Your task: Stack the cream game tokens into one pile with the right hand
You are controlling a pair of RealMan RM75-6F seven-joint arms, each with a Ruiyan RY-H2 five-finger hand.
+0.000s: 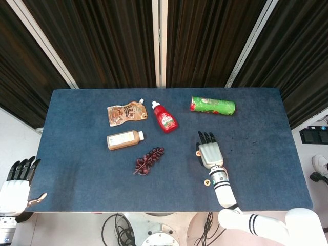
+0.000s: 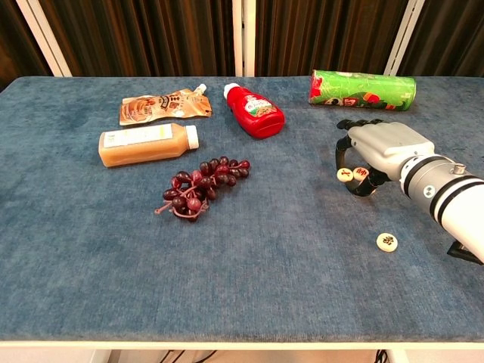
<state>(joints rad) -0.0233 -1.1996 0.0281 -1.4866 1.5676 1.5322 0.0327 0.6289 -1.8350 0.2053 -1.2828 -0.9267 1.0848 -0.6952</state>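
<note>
Reaching over the first pair of tokens: the right robot hand [image 2: 382,147] hangs palm-down above the blue cloth-covered tabletop [image 2: 302,287], its dark fingers [image 2: 342,155] curled down around two round cream game tokens with red marks [image 2: 345,175] that lie side by side, touching or nearly so. In the chest view the second of the pair [image 2: 361,174] sits under the fingertips; whether it is pinched or only touched cannot be told, and both tokens appear to lie flat on the cloth. A third cream token with a dark mark [image 2: 387,241] lies apart, nearer the front edge, beside the right forearm; the head view shows it just left of the wrist [image 1: 207,182].

Judged step: the first pick, with no pile begun. The next move calls for a firm pinch on one token's rim, a lift, and a level placement squarely on its neighbour; the lone third token must then be fetched.

The left robot hand [image 1: 18,185] rests off the tabletop's corner, fingers straight and apart, holding nothing.

Bystanders, all well clear: a green cylindrical snack can [image 2: 361,89], a red squeeze bottle [image 2: 255,110], a brown spouted pouch [image 2: 162,107], a tan drink bottle [image 2: 148,144] and a bunch of dark red grapes [image 2: 200,184].
</note>
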